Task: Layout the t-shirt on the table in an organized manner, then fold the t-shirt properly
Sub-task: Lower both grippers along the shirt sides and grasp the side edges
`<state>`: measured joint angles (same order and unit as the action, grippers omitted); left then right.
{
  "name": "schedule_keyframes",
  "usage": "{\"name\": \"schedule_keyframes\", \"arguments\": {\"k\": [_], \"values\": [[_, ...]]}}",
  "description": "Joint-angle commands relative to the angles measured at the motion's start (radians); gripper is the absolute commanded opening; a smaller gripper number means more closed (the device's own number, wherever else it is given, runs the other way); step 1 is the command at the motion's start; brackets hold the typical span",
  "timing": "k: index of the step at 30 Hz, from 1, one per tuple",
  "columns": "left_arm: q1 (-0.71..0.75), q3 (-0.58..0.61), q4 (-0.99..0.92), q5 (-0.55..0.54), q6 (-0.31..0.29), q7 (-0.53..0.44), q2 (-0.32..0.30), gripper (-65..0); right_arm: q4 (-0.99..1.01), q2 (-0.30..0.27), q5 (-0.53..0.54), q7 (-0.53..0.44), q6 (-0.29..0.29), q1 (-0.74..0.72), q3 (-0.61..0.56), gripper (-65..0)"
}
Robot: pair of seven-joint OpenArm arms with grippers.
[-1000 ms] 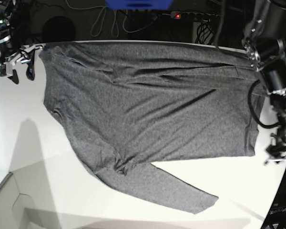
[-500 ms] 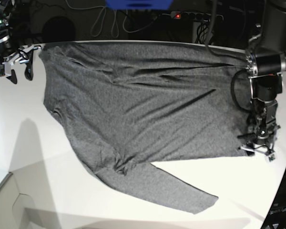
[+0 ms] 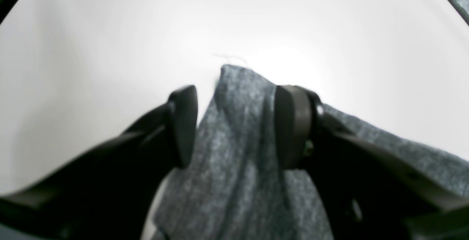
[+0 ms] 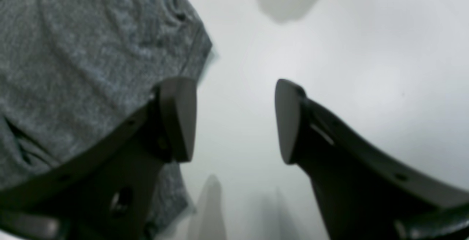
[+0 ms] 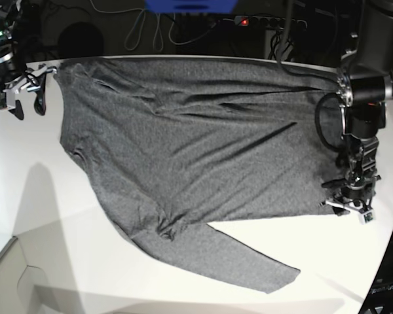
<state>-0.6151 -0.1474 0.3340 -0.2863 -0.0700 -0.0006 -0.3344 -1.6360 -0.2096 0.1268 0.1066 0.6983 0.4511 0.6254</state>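
The t-shirt (image 5: 203, 144) lies spread across the far half of the table (image 5: 65, 229), long axis running left to right. Its collar end and shoulder point to the left edge, the hem sits at the right, and one long sleeve (image 5: 236, 258) trails off the near side, slanting toward the near right. Wrinkles bunch along the far edge and where that sleeve meets the body.

Over on the right of the base view, the left gripper (image 5: 349, 204) hangs low at the near right hem corner. From the left wrist camera, its two dark fingers (image 3: 183, 122) stand apart with a peak of grey cloth between them; the right-hand finger touches the fabric, the other shows a sliver of white table beside it, so the jaws are parted, not pinched shut on the cloth.

Far left, the right gripper (image 5: 19, 98) sits just beside the shirt's far left corner. Its wrist camera shows the fingers (image 4: 179, 119) wide apart, bare table between them, nothing held, the shirt edge lying to the left of them
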Motion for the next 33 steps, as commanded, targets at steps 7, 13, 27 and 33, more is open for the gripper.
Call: {"name": "schedule_keyframes", "arguments": {"k": [7,13,27,33], "values": [[-0.021,-0.001,0.012,0.002,-0.006,-0.023,-0.013,-32.5,-0.02,-0.021,0.014,0.035,0.0,-0.105,0.004,-30.2],[-0.002,-0.001,0.012,0.002,-0.007,-0.023,-0.013,-41.3,-0.022,-0.038,0.014,0.166,0.0,-0.188,0.003,-30.2],[0.011,-0.005,0.142,-0.006,-0.007,-0.012,-0.015,-64.9,-0.008,-0.057,0.014,0.199,0.0,-0.326,-0.189,-30.0],[0.037,-0.007,0.302,-0.006,-0.007,0.106,-0.016,-64.9,0.095,-0.052,0.012,0.422,0.0,-0.613,-0.316,-24.0]]}}
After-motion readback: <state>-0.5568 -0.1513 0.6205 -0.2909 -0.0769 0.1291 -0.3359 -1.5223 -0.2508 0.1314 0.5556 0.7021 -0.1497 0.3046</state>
